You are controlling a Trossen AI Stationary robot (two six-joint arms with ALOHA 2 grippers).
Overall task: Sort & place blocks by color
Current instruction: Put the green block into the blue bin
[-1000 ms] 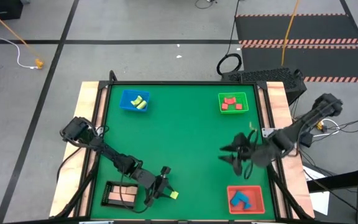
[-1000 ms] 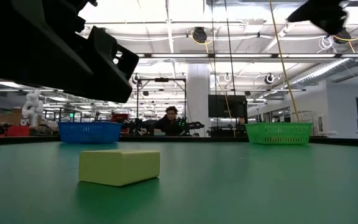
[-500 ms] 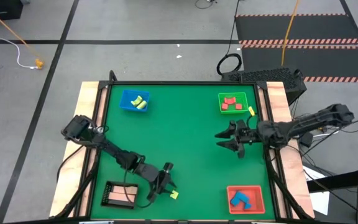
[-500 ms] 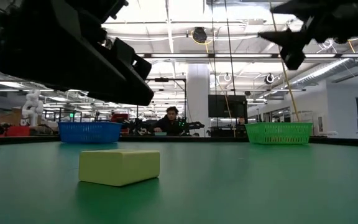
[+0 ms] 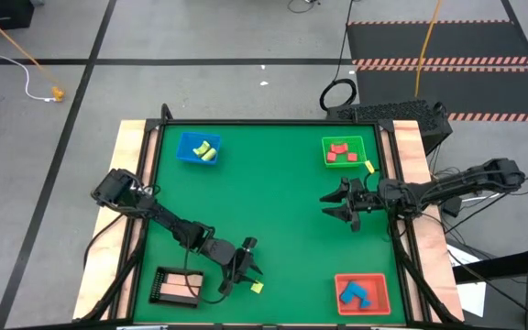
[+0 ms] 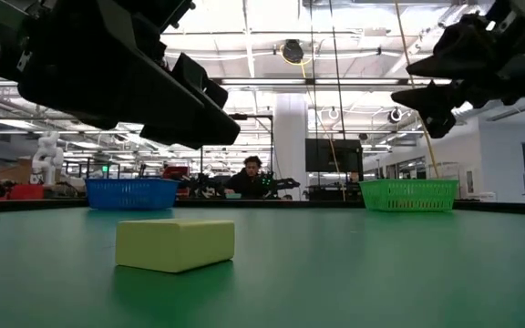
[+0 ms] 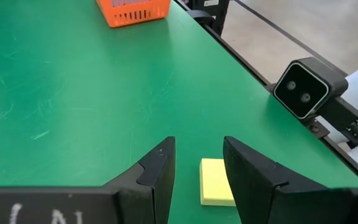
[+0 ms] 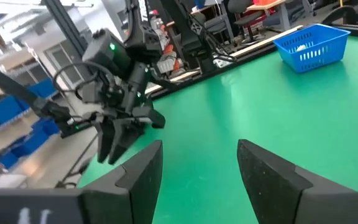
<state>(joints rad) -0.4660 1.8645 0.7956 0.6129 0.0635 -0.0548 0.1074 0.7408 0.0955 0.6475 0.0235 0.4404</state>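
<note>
**Yellow-green block lies just ahead of my left fingers, near the table's front edge**

My left gripper [image 5: 244, 269] hovers low over the green table [image 5: 273, 192], fingers apart and nothing between them. In the left wrist view the yellow-green block [image 7: 217, 182] sits flat on the surface, showing in the gap between my two fingers [image 7: 159, 171] and slightly beyond their tips. From above, the same block [image 5: 257, 287] is just beside the gripper, on the side toward the table's front edge. Its long axis appears to run roughly along my line of approach; judged from the wrist view only.

My right gripper [image 5: 345, 203] hangs well apart, across the table below the green tray [image 5: 344, 152], fingers open, empty.

Judgement: the left arm is far nearer. The coming move needs a short advance forward and down so the fingers straddle the block's narrow sides.
</note>
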